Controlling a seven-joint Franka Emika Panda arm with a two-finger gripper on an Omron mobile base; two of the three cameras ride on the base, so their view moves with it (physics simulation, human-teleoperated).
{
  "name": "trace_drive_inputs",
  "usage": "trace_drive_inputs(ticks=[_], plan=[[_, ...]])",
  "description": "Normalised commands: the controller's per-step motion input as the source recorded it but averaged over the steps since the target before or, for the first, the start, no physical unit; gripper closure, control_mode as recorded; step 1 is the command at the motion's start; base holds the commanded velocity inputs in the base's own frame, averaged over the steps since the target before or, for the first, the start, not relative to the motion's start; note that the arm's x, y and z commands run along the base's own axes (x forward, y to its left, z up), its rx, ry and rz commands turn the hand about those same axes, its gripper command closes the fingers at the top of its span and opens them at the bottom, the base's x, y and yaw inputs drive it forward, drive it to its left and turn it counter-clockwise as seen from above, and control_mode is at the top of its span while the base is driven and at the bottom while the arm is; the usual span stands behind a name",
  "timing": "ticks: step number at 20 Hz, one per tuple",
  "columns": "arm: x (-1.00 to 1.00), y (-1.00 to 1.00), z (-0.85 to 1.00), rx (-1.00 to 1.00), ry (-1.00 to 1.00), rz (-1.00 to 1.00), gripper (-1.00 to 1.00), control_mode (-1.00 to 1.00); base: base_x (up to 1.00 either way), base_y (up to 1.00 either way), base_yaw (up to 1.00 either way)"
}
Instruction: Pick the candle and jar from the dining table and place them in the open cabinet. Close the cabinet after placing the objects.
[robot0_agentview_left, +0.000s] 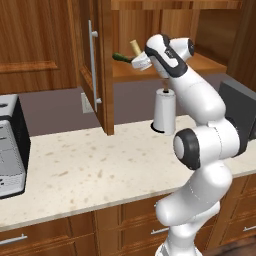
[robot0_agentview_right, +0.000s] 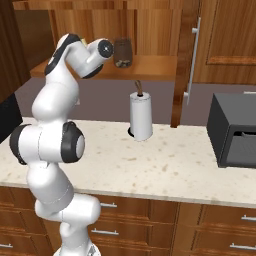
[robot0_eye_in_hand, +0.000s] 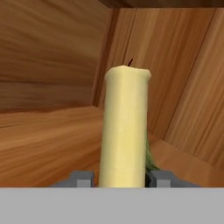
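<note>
- The gripper (robot0_eye_in_hand: 122, 178) is clamped on the candle (robot0_eye_in_hand: 124, 127), one finger tip on each side of its lower part, inside the cabinet (robot0_agentview_left: 100, 65) above the shelf.
- The candle looks tilted in the left base view; let go so, it would likely topple or roll toward the cucumber (robot0_agentview_right: 122, 52), which lies on the same shelf.
- The arm reaches up and forward, wrist bent into the open cupboard above the paper-towel roll (robot0_agentview_left: 164, 112).
</note>
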Motion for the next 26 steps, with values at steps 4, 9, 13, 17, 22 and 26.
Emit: trace_drive_inputs(ticks=[4, 9, 13, 17, 22, 26], plan=[[0.0, -0.03, -0.39, 0.05, 0.0, -0.01, -1.0, -1.0, 0.0, 0.0, 0.0], [0.0, -0.2, -0.19, 0.06, 0.0, 0.0, -1.0, -1.0, 0.0, 0.0, 0.0], [0.0, -0.23, -0.16, 0.06, 0.0, 0.0, -1.0, -1.0, 0.0, 0.0, 0.0], [0.0, -0.19, -0.06, 0.05, 0.0, 0.0, -1.0, -1.0, 0.0, 0.0, 0.0], [-0.26, -0.05, 0.0, 0.04, -0.03, 0.0, -1.0, -1.0, 0.0, 0.0, 0.0], [-0.38, -0.12, -0.01, 0.0, -0.02, 0.0, -1.0, -1.0, 0.0, 0.0, 0.0]])
